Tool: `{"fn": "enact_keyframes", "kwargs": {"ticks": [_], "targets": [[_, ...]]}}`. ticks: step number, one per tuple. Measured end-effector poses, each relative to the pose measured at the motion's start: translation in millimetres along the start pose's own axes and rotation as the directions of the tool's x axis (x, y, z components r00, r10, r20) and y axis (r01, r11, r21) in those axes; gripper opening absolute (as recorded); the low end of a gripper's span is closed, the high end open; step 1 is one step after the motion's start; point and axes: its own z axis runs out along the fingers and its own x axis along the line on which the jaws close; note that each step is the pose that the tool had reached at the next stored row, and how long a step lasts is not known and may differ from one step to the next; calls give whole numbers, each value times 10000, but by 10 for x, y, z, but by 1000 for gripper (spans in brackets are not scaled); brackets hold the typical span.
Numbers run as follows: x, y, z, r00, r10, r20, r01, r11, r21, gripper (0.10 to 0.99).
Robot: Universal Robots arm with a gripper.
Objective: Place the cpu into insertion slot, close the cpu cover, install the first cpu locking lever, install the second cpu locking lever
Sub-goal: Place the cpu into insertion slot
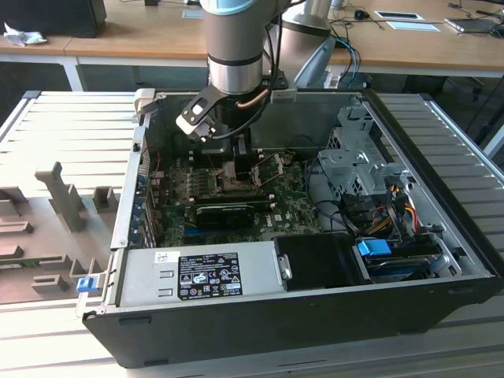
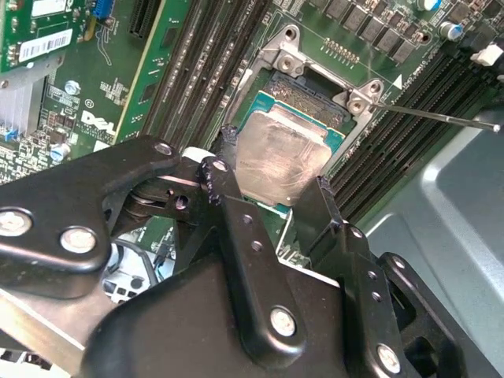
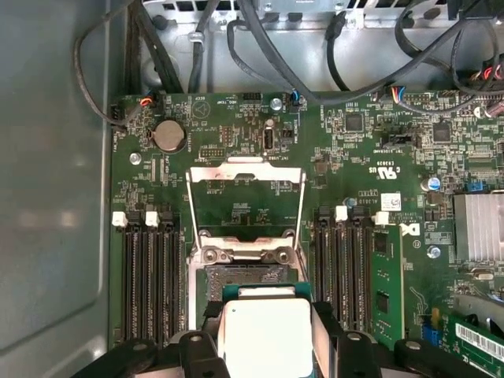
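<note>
Arm reaches down into the open computer case (image 1: 276, 331), which sits on a ribbed grey surface (image 1: 71, 118). In the exterior view the hand (image 1: 235, 172) is low over the green circuit board (image 1: 291, 213), near the case's back wall.

Hand: narrow, closed on the cpu (image 2: 283, 153). In both wrist views the black fingers (image 2: 329, 216) press on two opposite edges of the chip, whose pale metal face is turned up toward the cameras.

Cpu position: held over the insertion slot (image 2: 311, 85), not seated. In the first wrist view the cpu (image 3: 264, 339) overlaps the slot's near edge, and the dark inside of the slot (image 3: 244, 276) shows beyond it. The hand (image 3: 265, 331) frames the chip on both sides.

Cpu cover (image 3: 246, 167): swung open and standing up behind the slot, with the board visible through its window.

A thin metal rod (image 2: 441, 116) sticks out from one slot corner, raised off the board.

Long black memory slots (image 3: 150, 276) run along both sides of the slot.
</note>
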Motion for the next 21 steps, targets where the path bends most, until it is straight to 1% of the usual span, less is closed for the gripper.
{"fn": "enact_keyframes", "kwargs": {"ticks": [8, 17, 19, 21], "targets": [[-1, -31, 32, 10000, -1, 0, 1, 10000, -1, 529], [21, -98, 51, 10000, -2, -2, 2, 10000, -1, 529], [33, -108, 64, 10000, -1, 0, 1, 10000, 0, 529], [43, -110, 94, 10000, -2, 0, 2, 10000, 29, 529]]}}
